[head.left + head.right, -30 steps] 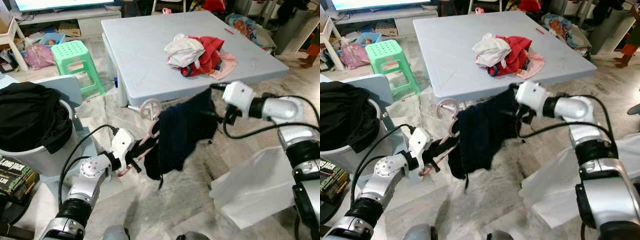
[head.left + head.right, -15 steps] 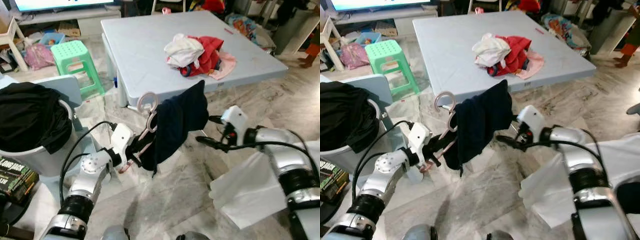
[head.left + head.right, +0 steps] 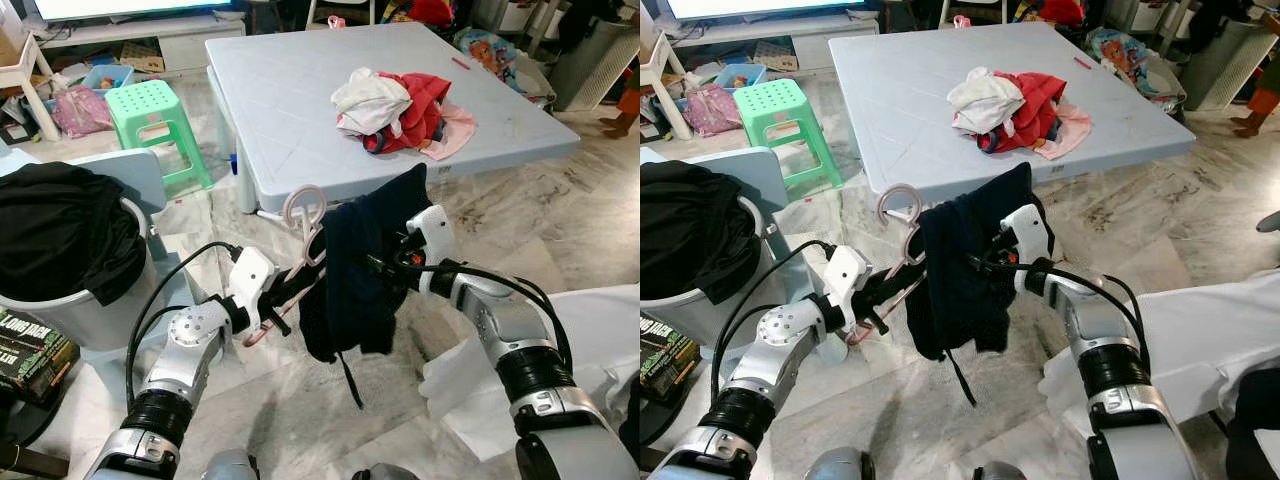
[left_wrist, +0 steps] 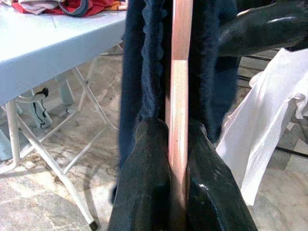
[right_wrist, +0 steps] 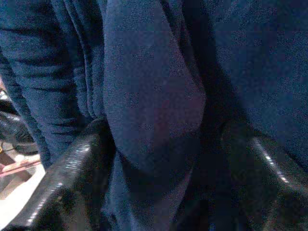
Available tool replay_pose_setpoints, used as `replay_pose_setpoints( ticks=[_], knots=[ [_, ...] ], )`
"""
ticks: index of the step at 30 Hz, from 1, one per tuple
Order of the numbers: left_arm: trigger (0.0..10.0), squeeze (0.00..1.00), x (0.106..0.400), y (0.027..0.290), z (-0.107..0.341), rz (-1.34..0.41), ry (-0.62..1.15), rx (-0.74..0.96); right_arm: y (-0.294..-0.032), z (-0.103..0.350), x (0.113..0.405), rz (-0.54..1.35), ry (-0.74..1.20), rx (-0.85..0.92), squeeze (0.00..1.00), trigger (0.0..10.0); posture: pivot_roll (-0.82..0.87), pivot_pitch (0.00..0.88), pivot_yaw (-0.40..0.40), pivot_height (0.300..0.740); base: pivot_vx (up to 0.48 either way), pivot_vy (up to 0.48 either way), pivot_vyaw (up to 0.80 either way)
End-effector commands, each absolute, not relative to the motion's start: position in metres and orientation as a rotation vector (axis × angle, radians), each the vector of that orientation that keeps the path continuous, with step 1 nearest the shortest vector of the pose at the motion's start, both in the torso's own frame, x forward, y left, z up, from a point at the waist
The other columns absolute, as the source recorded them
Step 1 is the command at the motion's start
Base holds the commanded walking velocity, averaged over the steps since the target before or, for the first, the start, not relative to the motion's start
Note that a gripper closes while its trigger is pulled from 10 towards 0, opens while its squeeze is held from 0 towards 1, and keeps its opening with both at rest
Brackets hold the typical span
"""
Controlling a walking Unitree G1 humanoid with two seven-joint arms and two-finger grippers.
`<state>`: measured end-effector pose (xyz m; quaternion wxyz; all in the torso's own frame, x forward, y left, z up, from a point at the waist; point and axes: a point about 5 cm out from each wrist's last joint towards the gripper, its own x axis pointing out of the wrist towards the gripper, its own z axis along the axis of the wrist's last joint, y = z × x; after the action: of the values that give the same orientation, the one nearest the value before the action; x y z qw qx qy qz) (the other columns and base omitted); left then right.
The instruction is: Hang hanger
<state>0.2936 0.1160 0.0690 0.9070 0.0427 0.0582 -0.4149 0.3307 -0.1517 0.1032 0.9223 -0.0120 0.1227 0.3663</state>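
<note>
A pink hanger (image 3: pixel 303 208) with a round hook carries a dark navy garment (image 3: pixel 350 300), held in the air in front of the grey table (image 3: pixel 290 110). My left gripper (image 3: pixel 275 310) is shut on the hanger's lower bar; the left wrist view has the pink bar (image 4: pixel 179 96) pinched between both fingers. My right gripper (image 3: pixel 378 266) reaches in from the right, into the garment's upper half. In the right wrist view its fingers (image 5: pixel 72 178) stand wide apart with a fold of the navy cloth (image 5: pixel 154 96) between them.
A pile of white, red and pink clothes (image 3: pixel 395 100) lies on the table. A basket of black clothes (image 3: pixel 60 240) stands at my left, with a green stool (image 3: pixel 150 115) beyond it. A white cloth (image 3: pixel 500 370) hangs above the marble floor at right.
My right gripper has moved down from the garment's right side and pushed into the cloth. The garment now hangs longer below the hanger. The left gripper keeps its hold.
</note>
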Motion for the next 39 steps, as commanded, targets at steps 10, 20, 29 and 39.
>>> replay_pose_setpoints(
  ticks=[10, 20, 29, 39],
  knots=[
    [0.0, 0.0, 0.299, 0.109, 0.086, -0.887, 0.046, 0.1, -0.156, 0.108, 0.334, 0.7, 0.257, 0.028, 0.0, 0.0, -0.02, 0.0, -0.031, 0.74, 0.0, 0.0, 0.0],
    [0.0, 0.0, 0.297, 0.106, 0.088, -0.917, 0.036, 0.097, -0.156, 0.105, 0.334, 0.675, 0.275, 0.064, 0.0, 0.0, -0.02, 0.0, -0.032, 0.74, 0.0, 0.0, 0.0],
    [0.0, 0.0, 0.298, 0.105, 0.09, -0.902, 0.023, 0.103, -0.174, 0.141, 0.353, 0.514, 0.07, 0.243, 0.0, 0.0, -0.02, 0.0, -0.032, 0.74, 0.0, 0.0, 0.0],
    [0.0, 0.0, 0.3, 0.109, 0.086, -0.873, 0.035, 0.14, -0.185, 0.177, 0.363, 0.398, -0.147, 0.38, 0.0, 0.0, -0.02, 0.0, -0.032, 0.74, 0.0, 0.0, 0.0]
  ],
)
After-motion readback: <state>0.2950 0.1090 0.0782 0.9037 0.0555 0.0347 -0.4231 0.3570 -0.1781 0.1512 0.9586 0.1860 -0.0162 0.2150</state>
